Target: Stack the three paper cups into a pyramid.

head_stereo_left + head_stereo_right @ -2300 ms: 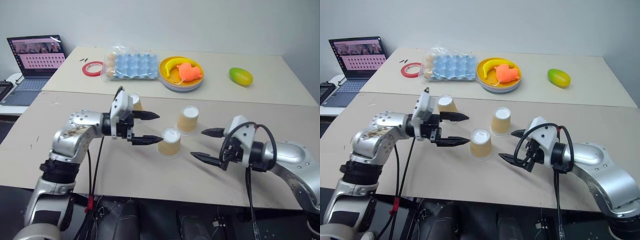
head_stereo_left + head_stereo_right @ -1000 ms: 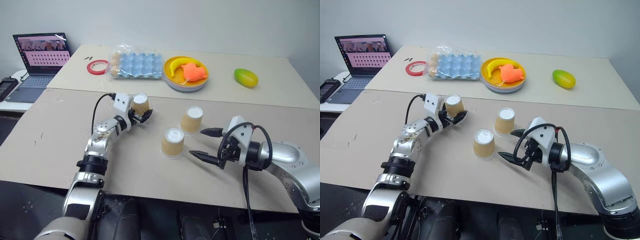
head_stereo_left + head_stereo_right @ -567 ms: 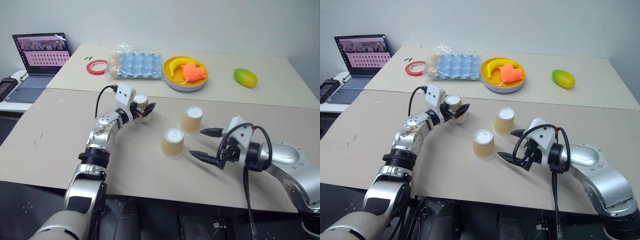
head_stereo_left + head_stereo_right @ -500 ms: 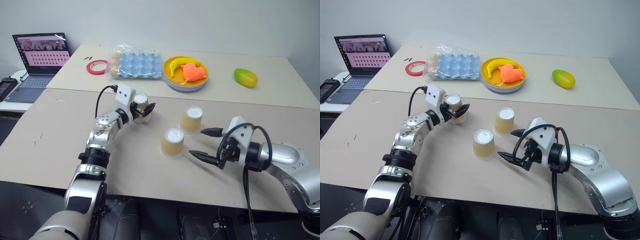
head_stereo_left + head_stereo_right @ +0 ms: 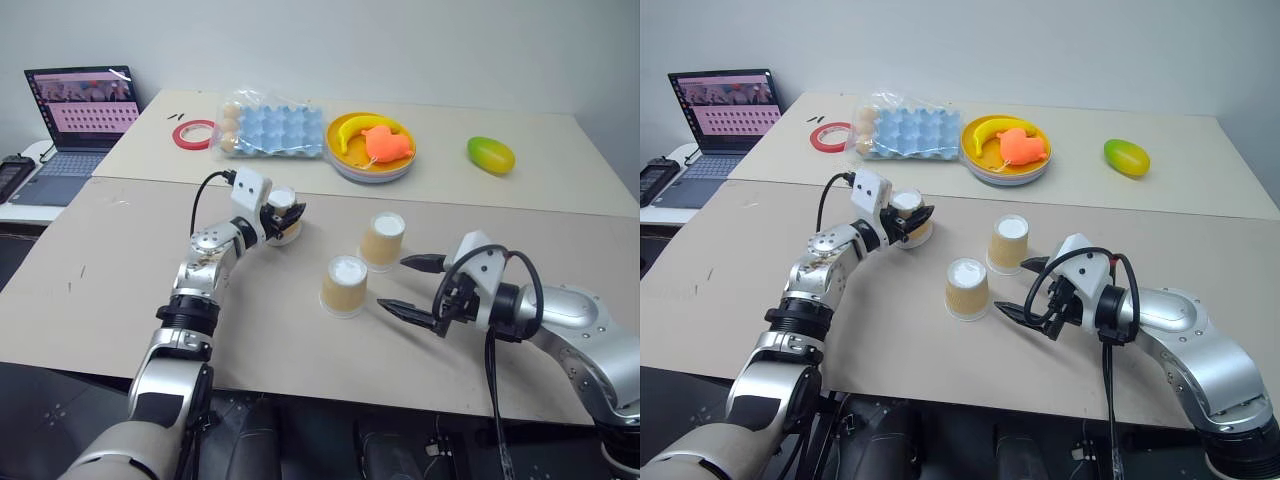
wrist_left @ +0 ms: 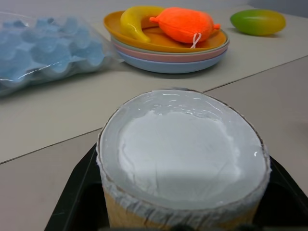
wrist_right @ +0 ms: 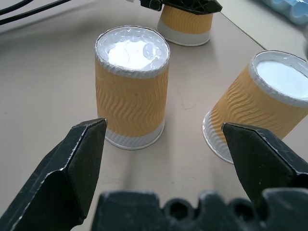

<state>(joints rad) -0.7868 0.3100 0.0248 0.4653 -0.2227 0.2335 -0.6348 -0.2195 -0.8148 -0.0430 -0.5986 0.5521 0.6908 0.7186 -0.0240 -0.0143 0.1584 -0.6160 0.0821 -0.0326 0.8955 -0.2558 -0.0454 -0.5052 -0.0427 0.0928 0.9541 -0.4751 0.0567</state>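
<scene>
On table | left gripper (image 5: 288, 218) clamps far cup (image 5: 283, 205) | right gripper (image 5: 412, 286) spread beside two cups (image 5: 345, 285)

Bright, even light; soft shadows, sharp focus.

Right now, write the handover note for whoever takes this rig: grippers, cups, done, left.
Left gripper: shut on the far-left cup, gripping it near its upturned base; whether the cup is off the table cannot be told.
Right gripper: open and empty, held just right of the near cup.
Cups: all three stand upside down on the table. The near cup and the far cup stand close together, not touching, with nothing on top.
Done: third cup grasped.
Left: probably set the held cup down beside one of the two free cups, then set the other free cup across their bases to finish the pyramid.
</scene>
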